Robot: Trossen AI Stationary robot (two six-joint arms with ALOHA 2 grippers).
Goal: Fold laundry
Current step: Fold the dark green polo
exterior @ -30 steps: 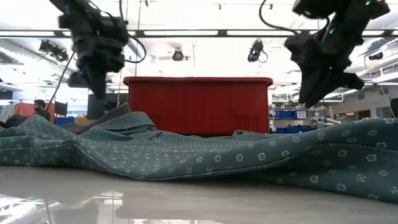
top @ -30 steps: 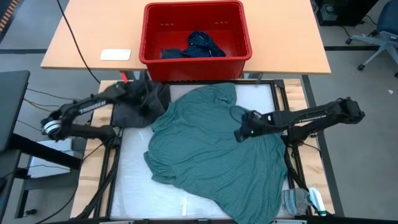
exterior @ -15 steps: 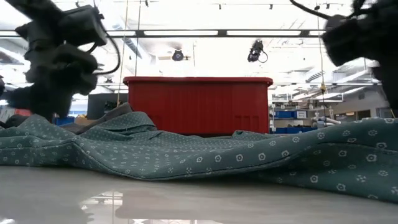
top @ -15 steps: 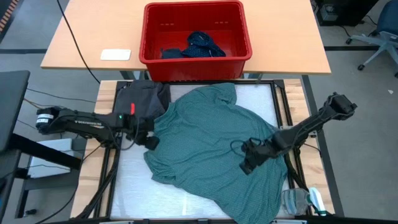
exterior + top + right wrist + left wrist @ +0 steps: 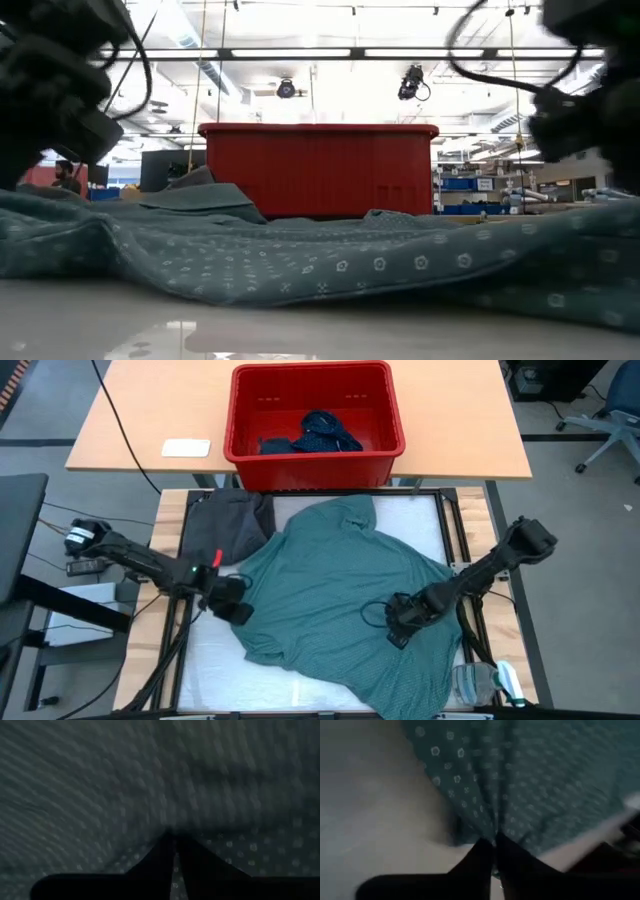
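Note:
The laundry's teal-green dotted shirt [image 5: 340,600] lies spread over the white table top [image 5: 215,670], collar toward the far edge. My left gripper [image 5: 238,612] is down at the shirt's left edge, shut on it. My right gripper [image 5: 397,628] is down on the shirt's right half, shut on the cloth. A charcoal grey piece [image 5: 230,525] lies at the table's far left corner, partly under the shirt. A navy dotted piece [image 5: 325,432] lies in the red basket [image 5: 390,420]. My left gripper pinches the shirt's left edge [image 5: 487,827] between its two fingers, slanting down from the table's left side. A crease runs away from the fingertips [image 5: 482,852]. The cloth lies on the table. My right gripper pinches a small pucker of the shirt's top surface [image 5: 172,831] between its two fingers, pointing steeply down from above. One layer or several, I cannot tell. The shirt around it rests on the table.
The red basket stands on a tan table [image 5: 150,420] beyond the far edge, with a white card [image 5: 186,447] beside it. A clear plastic thing [image 5: 488,682] sits at the near right corner. Bare white table shows at the near left.
My left gripper has swung from the grey piece at the far left toward the near edge and down to the shirt's left edge. My right gripper has gone toward the near edge and down onto the shirt. The shirt's left side has shifted slightly.

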